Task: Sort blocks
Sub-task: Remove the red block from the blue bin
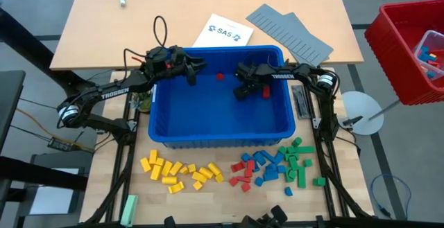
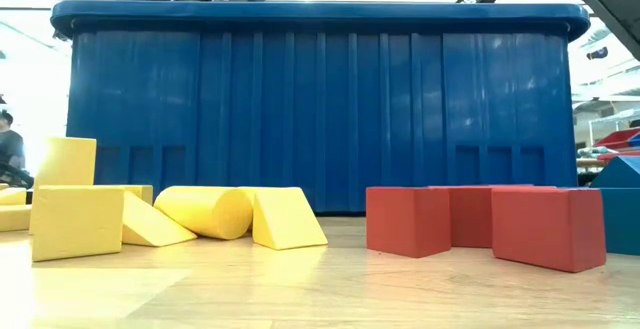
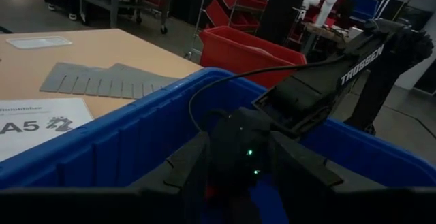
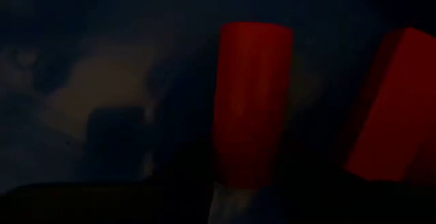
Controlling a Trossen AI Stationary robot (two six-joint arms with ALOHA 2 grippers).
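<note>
Mostly sorted: yellow blocks [image 1: 182,172], red/blue blocks [image 1: 255,170], green blocks [image 1: 300,163] piled at desk's near edge; right gripper [image 1: 244,93] closing around red block [image 4: 252,101] in blue bin [image 1: 164,127], left gripper [image 1: 196,71] partly open, empty.

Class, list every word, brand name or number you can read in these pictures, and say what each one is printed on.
"TROSSEN": on the left arm, in white letters.
"TROSSEN": on the right arm, seen from the left wrist view.
"SA5": on the white paper sheet behind the blue bin; a logo stands on each side of it.
Smaller print on that sheet is too small to read.
</note>
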